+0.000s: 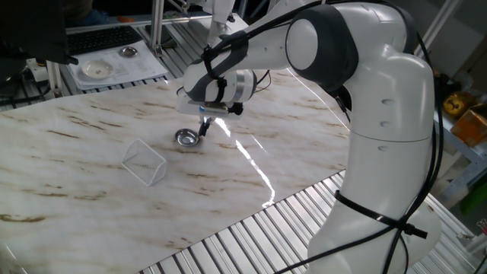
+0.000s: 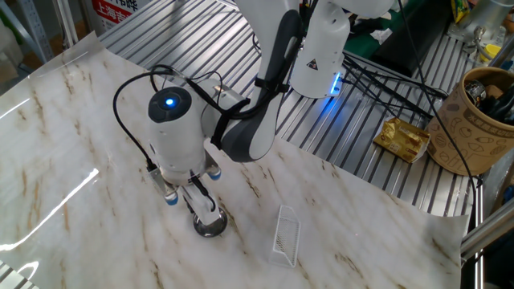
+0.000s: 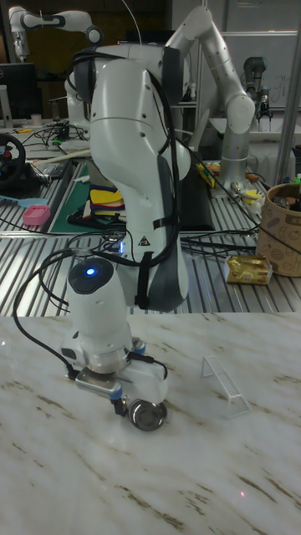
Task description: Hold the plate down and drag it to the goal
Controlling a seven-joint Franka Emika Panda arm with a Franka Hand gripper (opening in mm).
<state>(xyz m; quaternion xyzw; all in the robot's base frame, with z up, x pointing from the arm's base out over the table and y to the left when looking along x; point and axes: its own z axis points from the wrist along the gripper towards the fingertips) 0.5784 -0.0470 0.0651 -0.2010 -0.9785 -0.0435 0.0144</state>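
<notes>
Mid-drag, I'd say: gripper (image 1: 203, 130) fingers look nearly closed, tips pressing against the plate's side mid-bench, well short of the goal (image 1: 144, 162) toward the near edge; next, keep pushing from the side until the plate sits inside the outline.

I count one plate (image 1: 186, 138) on the counter (image 1: 91, 167), near the centre-left of one fixed view, and one goal (image 1: 144, 161) just below-left of it. One arm (image 1: 335, 68) reaches in with one set of jaws beside the plate. Beyond the counter, at the upper left of that view, I see one white tray (image 1: 114, 65) carrying two more small dishes, one pale (image 1: 97, 70) and one silver (image 1: 128, 52).
</notes>
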